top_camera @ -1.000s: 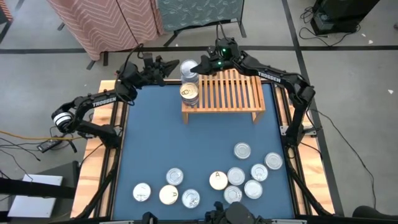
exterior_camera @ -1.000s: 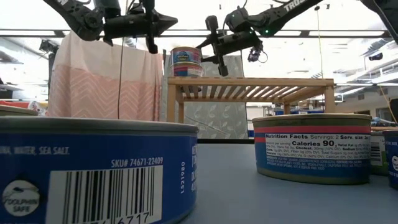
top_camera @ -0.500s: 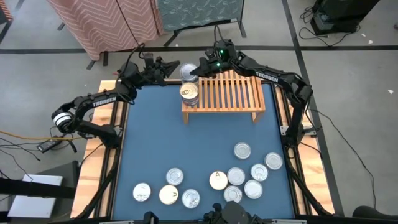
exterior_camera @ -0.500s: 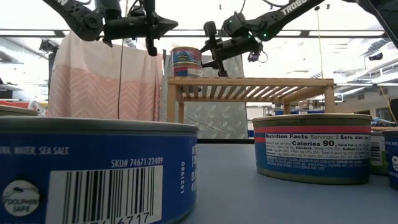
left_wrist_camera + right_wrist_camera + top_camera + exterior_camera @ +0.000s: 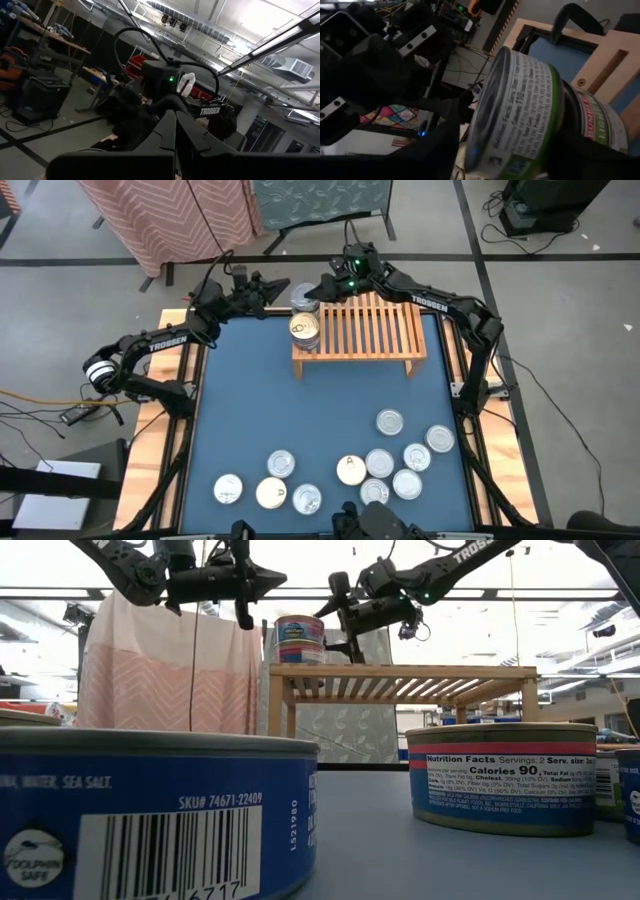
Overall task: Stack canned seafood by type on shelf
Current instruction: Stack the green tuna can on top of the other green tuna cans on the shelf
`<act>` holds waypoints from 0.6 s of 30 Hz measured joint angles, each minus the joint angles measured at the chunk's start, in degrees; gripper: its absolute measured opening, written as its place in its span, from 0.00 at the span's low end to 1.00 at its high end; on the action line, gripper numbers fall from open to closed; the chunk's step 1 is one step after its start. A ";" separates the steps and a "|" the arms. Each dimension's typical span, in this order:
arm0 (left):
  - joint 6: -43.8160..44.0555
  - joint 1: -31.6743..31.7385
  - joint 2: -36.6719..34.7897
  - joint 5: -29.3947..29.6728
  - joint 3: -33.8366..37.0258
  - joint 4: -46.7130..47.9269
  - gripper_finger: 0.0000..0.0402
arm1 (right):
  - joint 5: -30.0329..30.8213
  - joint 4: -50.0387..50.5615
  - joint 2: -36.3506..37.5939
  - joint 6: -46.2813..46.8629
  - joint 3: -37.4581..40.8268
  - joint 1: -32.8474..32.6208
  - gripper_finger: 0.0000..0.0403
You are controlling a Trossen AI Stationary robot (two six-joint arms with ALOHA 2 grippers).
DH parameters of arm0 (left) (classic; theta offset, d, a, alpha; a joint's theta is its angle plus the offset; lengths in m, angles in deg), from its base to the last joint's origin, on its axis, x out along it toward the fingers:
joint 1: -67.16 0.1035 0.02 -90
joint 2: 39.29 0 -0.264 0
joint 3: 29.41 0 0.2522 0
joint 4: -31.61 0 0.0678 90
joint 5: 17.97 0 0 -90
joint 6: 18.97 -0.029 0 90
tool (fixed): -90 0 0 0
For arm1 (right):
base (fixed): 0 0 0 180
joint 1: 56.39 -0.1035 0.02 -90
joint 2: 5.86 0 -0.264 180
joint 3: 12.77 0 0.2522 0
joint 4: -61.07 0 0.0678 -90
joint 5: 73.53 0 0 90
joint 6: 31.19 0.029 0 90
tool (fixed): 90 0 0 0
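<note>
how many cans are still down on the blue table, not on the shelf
11, all in the near half: four in a left group, one at, and six clustered right around, up to. Stacked cans may hide beneath.

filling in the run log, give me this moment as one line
right gripper: open, straddling top can of back-left stack on shelf | left gripper: shut, hovering beside stack | loose cans: on table front
</note>
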 joint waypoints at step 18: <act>0.09 -0.02 0.00 -0.66 0.00 -0.01 0.01 | -1.05 1.57 0.08 -16.55 0.00 0.34 0.59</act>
